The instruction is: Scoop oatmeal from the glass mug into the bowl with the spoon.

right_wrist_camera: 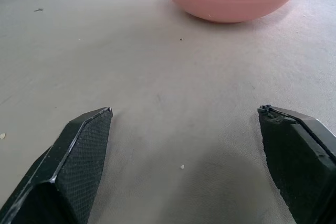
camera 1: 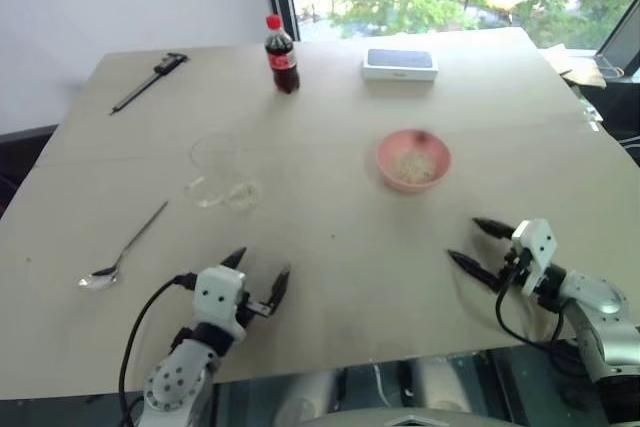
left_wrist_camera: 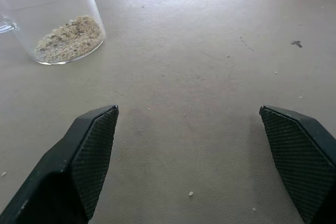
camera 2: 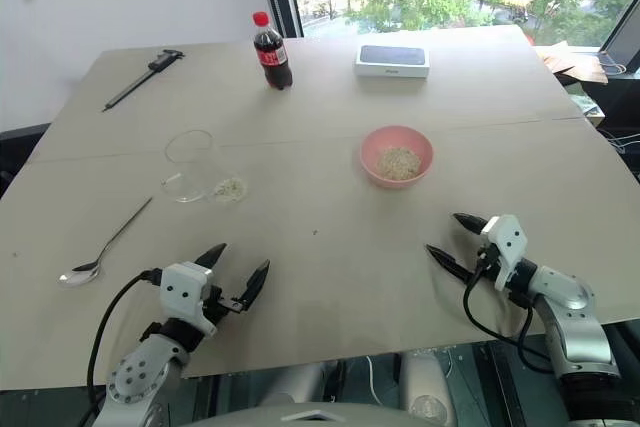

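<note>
Beige table [camera 2: 330, 247] — left gripper [camera 2: 236, 272] and right gripper [camera 2: 455, 237] both gape wide (holding nothing).

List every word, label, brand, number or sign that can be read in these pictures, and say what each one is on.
No text here can be read for certain.
Cola bottle: red label with white script, too small to read.
White box with a dark top: no legible print.
Caliper: scale marks too small to read.
Glass mug, bowl, spoon: no markings seen.
</note>
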You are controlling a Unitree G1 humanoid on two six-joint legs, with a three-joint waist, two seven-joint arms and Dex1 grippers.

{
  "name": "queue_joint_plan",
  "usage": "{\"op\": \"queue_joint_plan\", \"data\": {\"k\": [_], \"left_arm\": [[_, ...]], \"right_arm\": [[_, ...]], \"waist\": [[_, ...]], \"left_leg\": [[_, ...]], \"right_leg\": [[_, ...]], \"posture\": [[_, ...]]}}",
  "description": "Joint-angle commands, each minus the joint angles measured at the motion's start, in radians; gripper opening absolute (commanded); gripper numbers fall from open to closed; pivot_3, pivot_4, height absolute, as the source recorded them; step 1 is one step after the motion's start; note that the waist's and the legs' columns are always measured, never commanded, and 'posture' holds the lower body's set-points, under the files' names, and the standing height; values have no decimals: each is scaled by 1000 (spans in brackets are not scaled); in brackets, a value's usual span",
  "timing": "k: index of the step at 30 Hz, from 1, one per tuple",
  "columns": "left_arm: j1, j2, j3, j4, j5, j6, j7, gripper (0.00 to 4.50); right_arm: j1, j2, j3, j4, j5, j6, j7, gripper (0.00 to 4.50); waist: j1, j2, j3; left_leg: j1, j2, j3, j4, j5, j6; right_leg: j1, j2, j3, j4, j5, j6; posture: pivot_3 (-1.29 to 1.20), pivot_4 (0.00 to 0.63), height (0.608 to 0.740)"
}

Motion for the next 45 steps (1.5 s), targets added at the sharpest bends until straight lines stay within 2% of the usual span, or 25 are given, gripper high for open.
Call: {"op": "queue_joint_plan", "data": {"k": [1,26,34,37,41,45], "left_arm": [[11,1,5,28,13,2,7,4500],[4,12,11,36,-14,-8,-26,4500],[-44,4,140,-15,-47,31,59,4500],[-40,48,247,-46,-77,119,73,4500],[-42,179,384,-44,-124,232,11,4500],[-98,320,492,74,-179,312,-74,4500]], "right_arm": [[-5,0,-3,-4,6,-1,6,4473],[25,7,0,-39,5,1,-18,4473],[18,-16,72,-103,-23,12,21,4473],[9,-16,102,-213,47,107,41,4473],[-14,-26,159,-353,95,223,56,4473],[-76,-25,216,-460,120,312,48,4473]], "waist": [[0,0,0],[1,0,0],[0,-3,2],[0,-4,3],[1,-6,4],[2,-6,5]], "left_leg": [[0,0,0,0,0,0],[0,0,0,0,0,0],[0,1,-2,0,0,0],[-1,0,-1,0,0,0],[-4,1,-2,0,0,-1],[-5,0,-2,0,0,-1]], "right_leg": [[0,0,0,0,0,0],[0,0,0,0,0,0],[-1,0,-1,1,0,0],[-2,0,-1,1,0,0],[-6,1,-2,1,0,0],[-6,1,-2,1,0,0]], "posture": [[0,150,740],[0,150,740],[0,150,740],[0,150,740],[0,150,740],[0,150,740]]}}
